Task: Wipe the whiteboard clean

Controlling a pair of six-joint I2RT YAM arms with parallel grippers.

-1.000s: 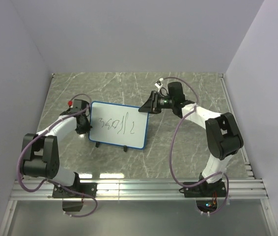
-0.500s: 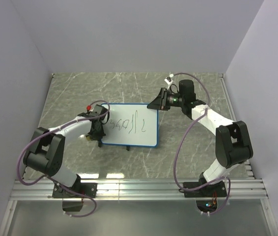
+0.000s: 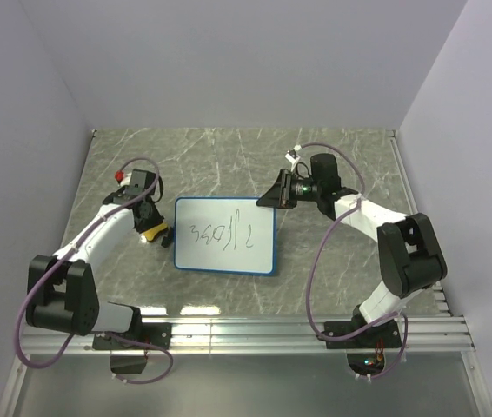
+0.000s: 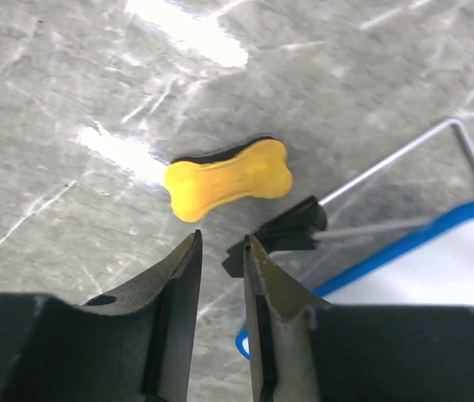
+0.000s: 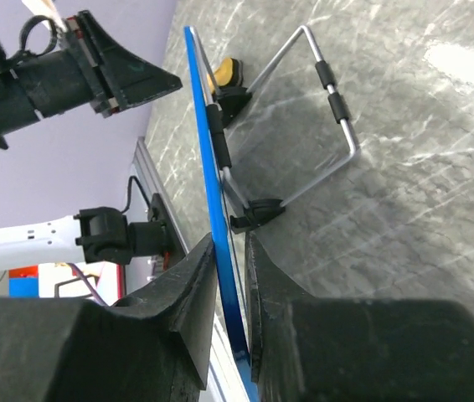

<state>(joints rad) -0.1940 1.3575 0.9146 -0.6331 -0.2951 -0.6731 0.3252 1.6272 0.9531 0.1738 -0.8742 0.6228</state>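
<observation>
Left wrist view pretty much tells the story. The eraser (image 4: 229,178), a yellow bone-shaped thing with a dark underside, lies flat on the surface (image 4: 44,117) just past the left fingers (image 4: 177,293). Those are only a narrow gap apart and hold nothing. The board (image 4: 446,276) stands propped on its wire stand (image 4: 404,159) mid-surface between the two arms. Its scribbles are all unwiped, so I'd say the erasing hasn't begun and picking up the eraser is the step in hand.

The right fingers (image 5: 191,293) straddle the board's blue rim at its far right corner. They look clamped on it, steadying the board.

How I'd do the pick:
- Spread the left fingers first, since the gap looks narrower than the eraser.
- Go for the pinched waist of the bone shape, not the fat ends.
- Come straight down and close gently. It sits low on a slick-looking marble surface and could skate away.

Room-wise, the tight side is toward the board. A black foot (image 4: 283,233) and the stand's wire sit just beside the eraser, with the rim's corner close behind. The other side is bare surface, so I'd keep the wrist over there. I'd also lift clear of the foot before swinging onto the board face.
</observation>
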